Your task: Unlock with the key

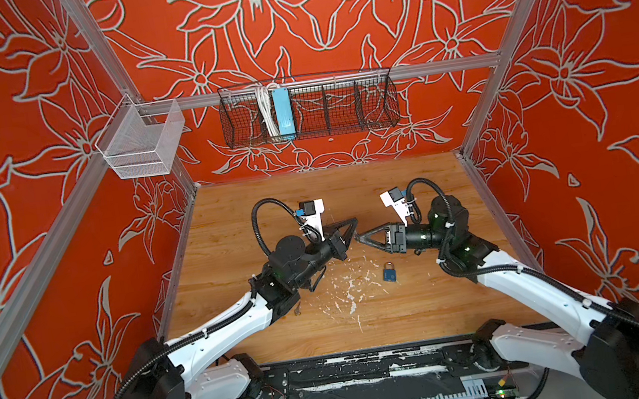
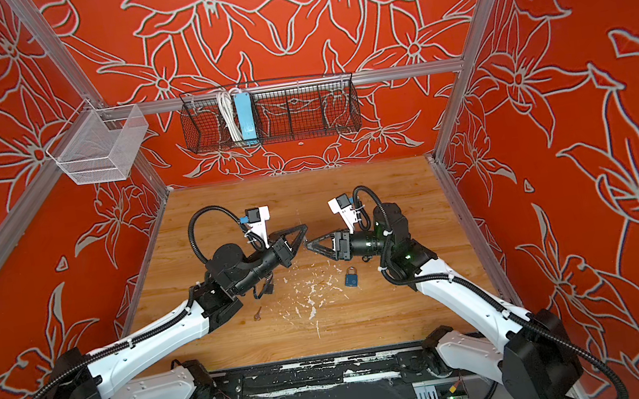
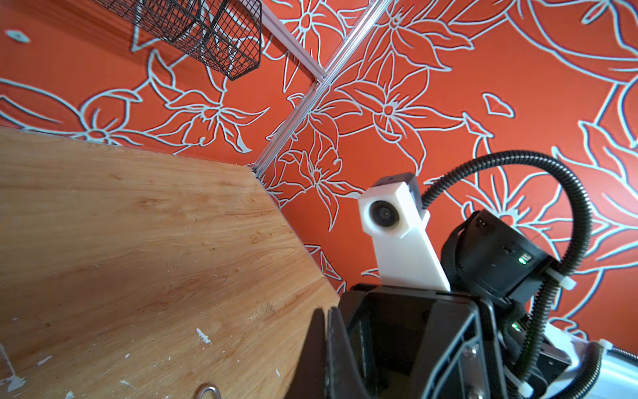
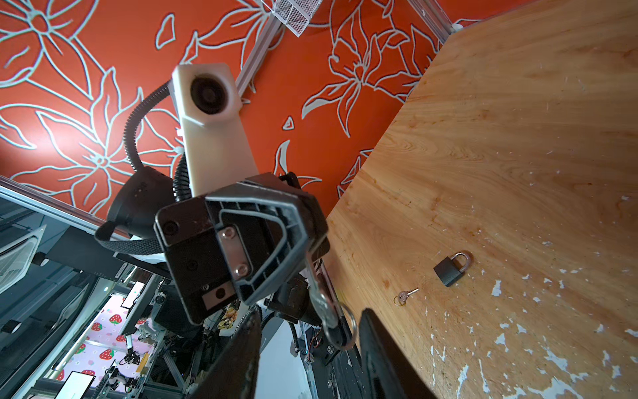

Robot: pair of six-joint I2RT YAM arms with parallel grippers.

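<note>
My left gripper (image 1: 354,226) is clamped on a key (image 4: 322,304), raised over mid-table. My right gripper (image 1: 360,238) faces it tip to tip, jaws apart on either side of the key's ring (image 4: 347,328). The blue padlock (image 1: 389,273) lies just near-right of them on the wooden table (image 1: 308,193), beside white paint flecks (image 1: 348,289). A second key (image 2: 257,313) lies to the left. The walls (image 1: 327,19) are red and floral, and a black wire basket (image 1: 339,110) hangs on the far one.

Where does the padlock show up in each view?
In a top view: padlock on the table, front right of centre.
In a top view: padlock, same spot.
Left wrist: not identifiable.
Right wrist: only another, black padlock flat on the table.
Shared landmark: white paint flecks beside it.
</note>
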